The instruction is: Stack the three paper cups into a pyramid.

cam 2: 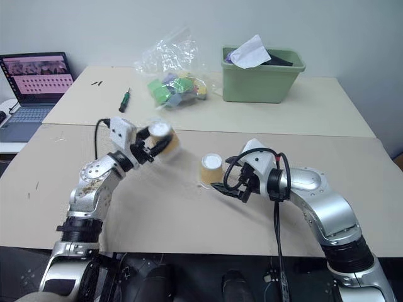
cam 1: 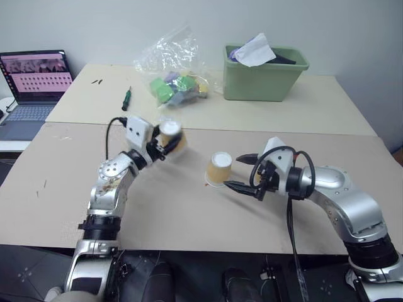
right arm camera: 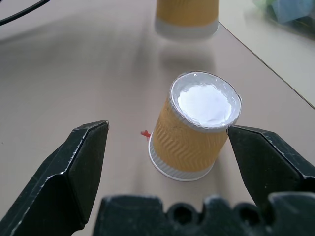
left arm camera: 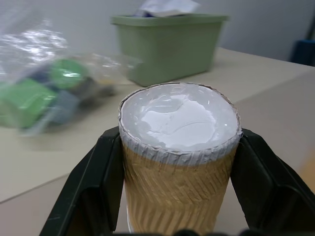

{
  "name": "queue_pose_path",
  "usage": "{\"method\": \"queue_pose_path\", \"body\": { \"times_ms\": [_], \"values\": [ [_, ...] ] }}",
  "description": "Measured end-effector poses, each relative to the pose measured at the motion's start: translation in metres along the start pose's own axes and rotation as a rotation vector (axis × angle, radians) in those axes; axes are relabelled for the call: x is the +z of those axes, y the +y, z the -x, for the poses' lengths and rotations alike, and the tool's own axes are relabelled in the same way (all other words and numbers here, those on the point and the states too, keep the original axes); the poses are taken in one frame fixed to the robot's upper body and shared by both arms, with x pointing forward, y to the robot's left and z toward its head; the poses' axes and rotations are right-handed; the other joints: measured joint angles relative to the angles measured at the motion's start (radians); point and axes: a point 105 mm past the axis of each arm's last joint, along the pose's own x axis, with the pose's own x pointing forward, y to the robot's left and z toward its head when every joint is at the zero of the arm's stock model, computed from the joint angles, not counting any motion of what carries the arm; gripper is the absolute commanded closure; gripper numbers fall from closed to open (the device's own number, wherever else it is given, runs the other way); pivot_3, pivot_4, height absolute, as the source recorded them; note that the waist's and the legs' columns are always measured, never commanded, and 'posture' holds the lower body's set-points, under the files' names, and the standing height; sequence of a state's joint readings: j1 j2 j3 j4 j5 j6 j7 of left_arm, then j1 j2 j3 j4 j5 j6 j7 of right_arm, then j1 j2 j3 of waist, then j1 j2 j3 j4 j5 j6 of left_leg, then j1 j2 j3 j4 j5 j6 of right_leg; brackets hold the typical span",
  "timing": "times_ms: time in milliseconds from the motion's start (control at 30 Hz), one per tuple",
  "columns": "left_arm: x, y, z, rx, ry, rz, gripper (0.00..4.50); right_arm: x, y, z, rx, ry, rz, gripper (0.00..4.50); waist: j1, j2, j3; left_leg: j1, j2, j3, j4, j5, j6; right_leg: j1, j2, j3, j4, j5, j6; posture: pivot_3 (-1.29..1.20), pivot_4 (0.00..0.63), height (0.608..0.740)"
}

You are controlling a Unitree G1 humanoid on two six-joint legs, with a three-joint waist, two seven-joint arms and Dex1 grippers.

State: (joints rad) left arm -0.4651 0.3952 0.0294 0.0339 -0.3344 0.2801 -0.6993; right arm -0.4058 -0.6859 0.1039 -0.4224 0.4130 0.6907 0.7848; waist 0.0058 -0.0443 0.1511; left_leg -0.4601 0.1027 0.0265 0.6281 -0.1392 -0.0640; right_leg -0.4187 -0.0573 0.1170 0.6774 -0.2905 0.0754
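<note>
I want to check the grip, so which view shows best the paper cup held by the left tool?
The left wrist view: the tan-orange paper cup with white base sits large between both black fingers of the left tool. The eye views show it small and blurred.

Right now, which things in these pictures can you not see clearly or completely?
- Third paper cup: mostly hidden behind the right gripper; right wrist view has a cup cut by the edge.
- Held cup: blurred in the eye views; the left gripper covers its sides.
- Bag: contents blurred.
- Green bin: inside hidden by white paper.
</note>
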Motion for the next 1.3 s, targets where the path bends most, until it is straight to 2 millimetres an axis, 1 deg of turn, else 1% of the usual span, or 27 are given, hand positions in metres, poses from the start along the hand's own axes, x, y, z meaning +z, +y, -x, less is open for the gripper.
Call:
{"method": "queue_pose_path", "body": {
  "times_ms": [33,100,233,367,467,567,633,667,700,767,800,900,967,1000,1067,1100,1133,1200,1267,1300],
  "values": [
    [-0.005,-0.010,0.004,-0.059,0.023,0.015,1.65,-0.001,-0.001,0.000,-0.005,0.003,0.000,0.00,-0.002,0.000,0.000,0.000,0.000,0.000,0.000,0.000,0.000,0.000,0.000,0.000,0.000,0.000,0.000,0.00,0.150,0.692],
    [-0.012,-0.022,0.007,-0.131,0.060,0.033,1.65,-0.001,-0.001,0.000,-0.006,0.004,0.000,0.00,-0.002,0.000,0.000,0.000,0.000,0.000,0.001,0.000,0.000,0.000,0.000,0.000,0.001,0.000,0.000,0.00,0.150,0.692],
    [-0.018,-0.039,0.003,-0.232,0.096,0.042,1.65,-0.002,-0.001,0.001,-0.008,0.005,-0.002,0.00,0.004,0.000,0.000,0.000,0.000,0.000,0.002,0.000,0.000,0.001,0.000,0.000,0.000,0.000,0.000,0.00,0.150,0.692],
    [-0.012,-0.051,-0.010,-0.285,0.080,0.027,1.65,-0.005,-0.001,0.003,-0.020,0.009,-0.015,0.00,0.006,0.000,0.000,0.000,0.000,0.000,0.002,0.000,0.000,0.000,0.000,0.000,0.000,0.000,0.000,0.00,0.150,0.692],
    [-0.013,-0.059,-0.018,-0.322,0.083,0.023,1.65,-0.002,-0.002,0.006,-0.038,0.001,-0.004,0.00,0.003,0.000,0.000,0.000,0.000,0.000,0.002,0.000,0.000,0.000,0.000,0.000,0.000,0.000,0.000,0.00,0.150,0.692],
    [-0.018,-0.061,-0.019,-0.335,0.101,0.033,1.65,0.001,-0.005,0.010,-0.059,-0.003,0.006,0.00,-0.002,0.000,0.000,0.000,0.000,0.000,0.001,0.000,0.000,0.000,0.000,0.000,0.001,0.000,0.000,0.00,0.150,0.692],
    [-0.018,-0.062,-0.019,-0.344,0.101,0.033,1.65,0.002,-0.003,0.011,-0.060,-0.003,0.005,0.00,-0.003,0.000,0.000,0.000,0.000,0.000,0.001,0.000,0.000,0.000,0.000,0.000,0.001,0.000,0.000,0.00,0.150,0.692],
    [-0.018,-0.062,-0.019,-0.348,0.101,0.033,0.93,0.003,-0.003,0.012,-0.057,-0.009,-0.003,0.00,-0.002,0.000,0.000,0.000,0.000,0.000,0.001,0.000,0.000,0.000,0.000,0.000,0.001,0.000,0.000,0.00,0.150,0.692],
    [-0.018,-0.063,-0.019,-0.353,0.101,0.032,0.78,0.007,-0.002,0.014,-0.055,-0.024,-0.011,0.00,-0.002,0.000,0.000,0.000,0.000,0.000,0.001,0.000,0.000,0.000,0.000,0.000,0.000,0.000,0.000,0.00,0.150,0.692],
    [-0.018,-0.062,-0.018,-0.356,0.103,0.030,0.09,0.015,-0.004,0.020,-0.063,-0.060,-0.023,0.00,-0.001,0.000,0.000,0.000,0.000,0.000,0.001,0.000,0.000,0.000,0.000,0.000,0.001,0.000,0.000,0.00,0.150,0.692],
    [-0.018,-0.062,-0.018,-0.357,0.105,0.027,0.01,0.021,-0.005,0.024,-0.067,-0.085,-0.036,0.00,-0.001,0.000,0.000,0.000,0.000,0.000,0.001,0.000,0.000,0.000,0.000,0.000,0.001,0.000,0.000,0.00,0.150,0.692],
    [-0.015,-0.061,-0.016,-0.363,0.114,0.018,0.01,0.038,-0.010,0.041,-0.077,-0.176,-0.069,0.00,-0.001,0.000,0.000,0.000,0.000,0.000,0.001,0.000,0.000,0.001,0.000,0.000,0.000,0.000,0.000,0.00,0.150,0.692],
    [-0.010,-0.061,-0.013,-0.371,0.117,0.013,0.01,0.043,-0.017,0.056,-0.106,-0.205,-0.085,0.00,0.000,0.000,0.000,0.000,0.000,0.000,0.001,0.000,0.000,0.000,0.000,0.000,0.000,0.000,0.000,0.00,0.150,0.692],
    [-0.005,-0.059,-0.010,-0.372,0.114,-0.002,0.01,0.044,-0.023,0.066,-0.139,-0.206,-0.088,0.00,0.001,0.000,0.000,0.000,0.000,0.000,0.001,0.000,0.000,0.001,0.000,0.000,0.000,0.000,0.000,0.00,0.150,0.692],
    [0.005,-0.056,-0.002,-0.373,0.102,-0.011,0.01,0.036,-0.036,0.085,-0.215,-0.170,-0.101,0.00,0.002,0.000,0.000,0.000,0.000,0.000,0.001,0.000,0.000,0.001,0.000,0.000,0.000,0.000,0.000,0.00,0.150,0.692],
    [0.007,-0.055,0.000,-0.372,0.101,-0.012,0.01,0.033,-0.039,0.089,-0.233,-0.159,-0.107,0.00,0.002,0.000,0.000,0.000,0.000,0.000,0.001,0.000,0.001,0.001,0.000,0.000,0.000,0.000,0.000,0.00,0.150,0.692],
    [0.015,-0.050,0.008,-0.362,0.096,-0.011,0.01,0.018,-0.050,0.103,-0.308,-0.106,-0.137,0.00,0.002,0.000,0.000,0.000,0.000,0.000,0.001,0.000,0.001,0.001,0.000,0.000,0.000,0.000,0.000,0.00,0.150,0.692],
    [0.026,-0.051,0.016,-0.371,0.092,0.004,0.01,-0.005,-0.052,0.114,-0.342,0.013,-0.150,0.00,0.000,0.000,0.000,0.000,0.000,0.000,0.001,0.000,0.001,0.001,0.000,0.000,0.000,0.000,0.000,0.00,0.150,0.692],
    [0.042,-0.046,0.021,-0.343,0.062,0.043,0.01,-0.027,-0.051,0.115,-0.355,0.099,-0.174,0.00,-0.002,0.000,0.000,0.000,0.000,0.000,0.002,0.000,0.001,0.001,0.000,0.000,0.000,0.000,0.000,0.00,0.150,0.692],
    [0.052,-0.043,0.020,-0.326,0.038,0.057,0.01,-0.036,-0.047,0.110,-0.341,0.135,-0.185,0.00,-0.004,0.000,0.000,0.000,0.000,0.000,0.002,0.000,0.001,0.001,0.000,0.000,0.000,0.000,0.001,0.00,0.150,0.692]
  ]
}}
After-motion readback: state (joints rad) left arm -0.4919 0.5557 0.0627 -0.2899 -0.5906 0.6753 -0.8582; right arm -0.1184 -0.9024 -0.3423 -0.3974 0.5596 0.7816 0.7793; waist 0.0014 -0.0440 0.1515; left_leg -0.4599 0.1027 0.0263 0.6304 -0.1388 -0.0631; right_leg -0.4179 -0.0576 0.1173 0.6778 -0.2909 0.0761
